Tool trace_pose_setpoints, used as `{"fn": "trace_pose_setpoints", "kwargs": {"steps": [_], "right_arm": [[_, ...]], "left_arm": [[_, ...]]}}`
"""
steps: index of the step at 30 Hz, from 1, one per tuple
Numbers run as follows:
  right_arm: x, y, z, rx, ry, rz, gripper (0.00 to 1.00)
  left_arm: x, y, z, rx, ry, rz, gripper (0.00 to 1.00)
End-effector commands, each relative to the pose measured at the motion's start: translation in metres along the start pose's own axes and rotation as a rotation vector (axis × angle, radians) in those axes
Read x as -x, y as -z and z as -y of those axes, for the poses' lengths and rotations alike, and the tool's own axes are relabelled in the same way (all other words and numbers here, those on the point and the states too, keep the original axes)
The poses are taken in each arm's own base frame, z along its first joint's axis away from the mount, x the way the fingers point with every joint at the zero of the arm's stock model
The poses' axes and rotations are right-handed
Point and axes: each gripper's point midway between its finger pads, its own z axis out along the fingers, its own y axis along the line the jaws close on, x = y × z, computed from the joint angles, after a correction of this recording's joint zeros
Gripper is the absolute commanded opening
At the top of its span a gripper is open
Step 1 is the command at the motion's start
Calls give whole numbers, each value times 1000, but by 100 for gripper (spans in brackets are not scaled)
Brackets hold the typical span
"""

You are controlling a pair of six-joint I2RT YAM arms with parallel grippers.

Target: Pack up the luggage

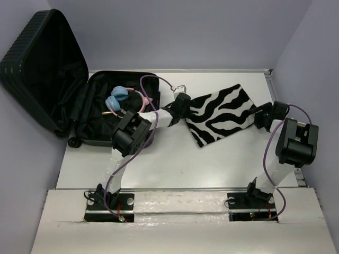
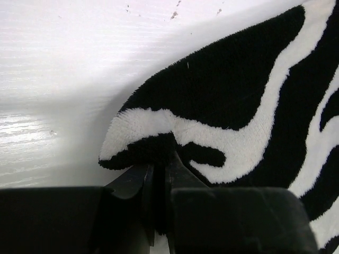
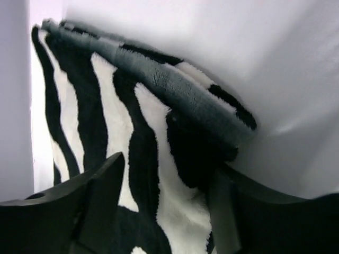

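Left fingers (image 2: 133,182): clenched on the left corner of the flat zebra-striped black-and-white plush pouch (image 1: 220,114), with a fold of pile nipped between them.
Right fingers (image 3: 100,196): spread, standing either side of the pouch's right edge; no pinch shows yet.
Pouch, handling: probably soft, light and limp. It is likely to sag between two holds, so opposite corners look like the best places to grip.
Luggage, place: the large black hard-shell suitcase with a ribbed shell (image 1: 50,74) lies open at the far-left of the white table (image 1: 175,164). Its lid leans up towards the left wall.
Luggage, handling: judged stiff and bulky, and heavier than anything else here. The small caster wheels may let it roll if pushed. The rim of the lid looks like the surest place to take hold for closing.
Luggage, contents: blue-and-pink headphones (image 1: 121,98) lie on the black lining of the base half.
Edges: the raised rim of the base half stands between the pouch and the lining, so the pouch must be lifted over it.
Open room: bare table lies in front of the pouch. The right side wall (image 1: 312,63) is near the right arm, and the lid closes off the left.
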Motion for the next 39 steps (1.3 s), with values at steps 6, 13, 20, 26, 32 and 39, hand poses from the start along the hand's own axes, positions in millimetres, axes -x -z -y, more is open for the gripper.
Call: {"fn": "trace_pose_setpoints", "kwargs": {"steps": [6,13,20,26,32,39], "right_arm": [[-44,10,-52,298,-40,-192,15],[-40,96,-158,568,170,-98,7],[-65,185,-306,832,338,-77,7],[-145,215,-408,986,428,-186,7],[-241,207,-460,1082,457,-359,7],[-384,108,-412,887,561,-625,25]], "left_arm": [[44,34,40,-127,-11,85,6],[129,95,89,-278,-12,199,6],[263,189,74,-290,9,352,6],[361,286,-13,-121,39,560,6],[373,334,-183,158,211,648,6],[291,326,-345,549,381,596,66]]}}
